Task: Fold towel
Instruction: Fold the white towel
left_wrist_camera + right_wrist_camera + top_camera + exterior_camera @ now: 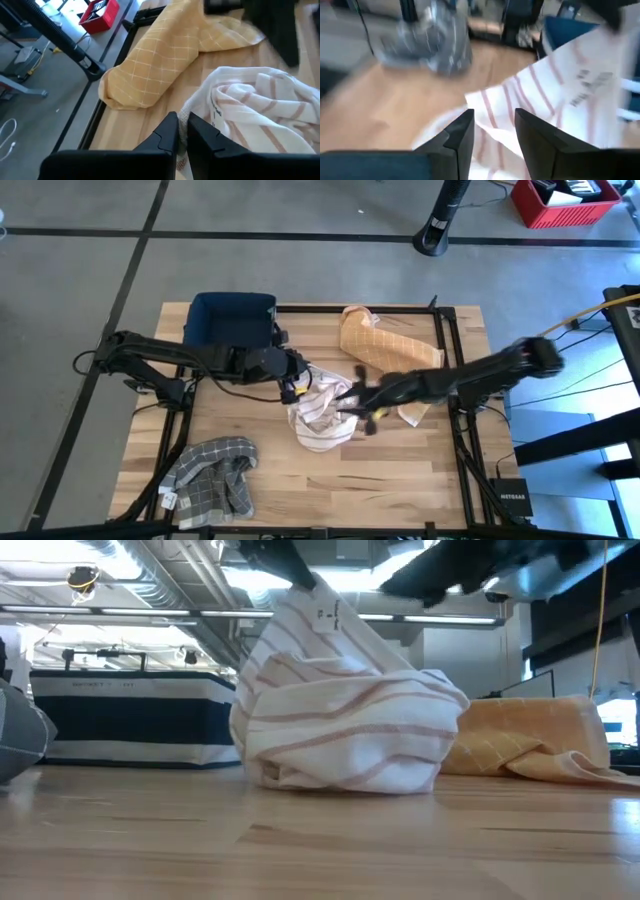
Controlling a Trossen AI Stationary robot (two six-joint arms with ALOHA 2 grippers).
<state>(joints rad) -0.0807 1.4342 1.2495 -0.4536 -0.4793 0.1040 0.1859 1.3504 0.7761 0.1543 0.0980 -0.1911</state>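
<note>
A white towel with reddish stripes [322, 420] stands bunched in the middle of the table, its lower folds resting on the wood [340, 775] and one part drawn up to a peak [312, 595]. My left gripper [297, 387] is shut on that peak. My right gripper [352, 402] is open just to the right of the towel, which fills the middle and right of the right wrist view [560, 85] beyond the fingers. I cannot tell whether the right gripper touches the towel. My left gripper pinches the white towel's edge [183, 116], beside a printed label, between its two shut fingers [167, 135]. It comes from the table's left side, slanting down. The held part is lifted into a peak [312, 595]; the rest hangs slack and sits bunched on the table.
A yellow checked towel [385, 345] lies crumpled at the far right, close behind the white one. A grey checked towel [210, 470] lies at the near left. A dark blue bin [232, 320] stands at the far left. Bare wood lies along the near edge [380, 480].
</note>
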